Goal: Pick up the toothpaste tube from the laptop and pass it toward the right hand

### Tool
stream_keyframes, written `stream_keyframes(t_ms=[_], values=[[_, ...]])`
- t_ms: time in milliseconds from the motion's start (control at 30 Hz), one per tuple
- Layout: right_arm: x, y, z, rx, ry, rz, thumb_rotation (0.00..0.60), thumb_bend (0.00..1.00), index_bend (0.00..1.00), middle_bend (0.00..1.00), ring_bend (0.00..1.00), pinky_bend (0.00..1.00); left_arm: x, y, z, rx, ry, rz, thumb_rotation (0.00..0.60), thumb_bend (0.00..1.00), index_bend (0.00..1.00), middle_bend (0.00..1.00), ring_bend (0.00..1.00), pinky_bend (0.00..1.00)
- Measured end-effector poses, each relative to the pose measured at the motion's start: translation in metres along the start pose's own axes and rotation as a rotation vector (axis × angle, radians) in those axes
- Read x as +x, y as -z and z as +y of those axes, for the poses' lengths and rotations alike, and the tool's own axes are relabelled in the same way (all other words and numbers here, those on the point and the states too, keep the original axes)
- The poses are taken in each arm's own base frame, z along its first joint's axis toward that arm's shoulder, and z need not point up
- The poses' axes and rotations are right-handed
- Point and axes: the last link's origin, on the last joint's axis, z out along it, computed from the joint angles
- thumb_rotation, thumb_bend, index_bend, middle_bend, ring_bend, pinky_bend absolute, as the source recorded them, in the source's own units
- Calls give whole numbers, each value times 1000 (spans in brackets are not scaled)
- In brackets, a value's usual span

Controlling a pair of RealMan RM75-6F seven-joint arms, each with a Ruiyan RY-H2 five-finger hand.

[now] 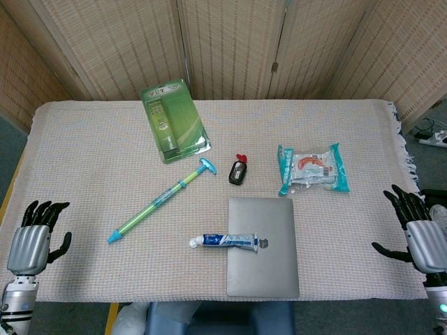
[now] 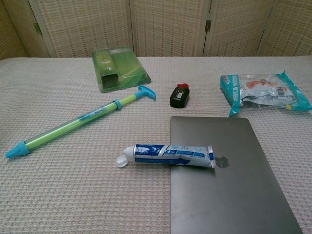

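A bench draped in a pale woven cloth stands before a folding woven-panel screen with wooden frames. Blue-grey floor shows at the left, and a white power strip lies at the right.

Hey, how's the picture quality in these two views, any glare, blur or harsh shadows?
Head view: even, soft light, sharp throughout, only faint shadows beside the toothpaste tube; both hands, left and right, are crisp. Chest view: also sharp, a mild sheen on the laptop lid and small highlights on the snack packet, nothing washed out.

Silver hands (black fingers)
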Motion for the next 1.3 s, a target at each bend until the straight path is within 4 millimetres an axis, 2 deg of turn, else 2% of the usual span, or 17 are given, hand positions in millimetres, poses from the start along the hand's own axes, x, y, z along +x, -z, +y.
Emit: stream_keyframes(t_ms=[367,600,767,967,1133,1300], values=[[4,2,2,1,-2,18,600,141,0,0,0,0,2,-2,7,-39,-3,4,600,503,208,236,151,87],[8,3,3,3,1,29,600,141,0,0,0,0,7,-14,27,-161,9,-4,600,503,219,236,156,86],[12,3,2,9,4,43,600,140,0,0,0,0,8,-33,55,-327,40,-28,600,503,252,236,169,114],[13,3,-1,8,8,44,600,139,0,0,0,0,-1,-57,96,-516,66,-105,600,494,252,236,169,98],[13,3,-2,3,11,43,600,141,0,0,0,0,-15,-72,135,-653,70,-190,600,416,241,236,169,87],[14,3,-1,-9,14,42,600,141,0,0,0,0,-32,-75,172,-756,59,-250,600,355,228,236,169,74]])
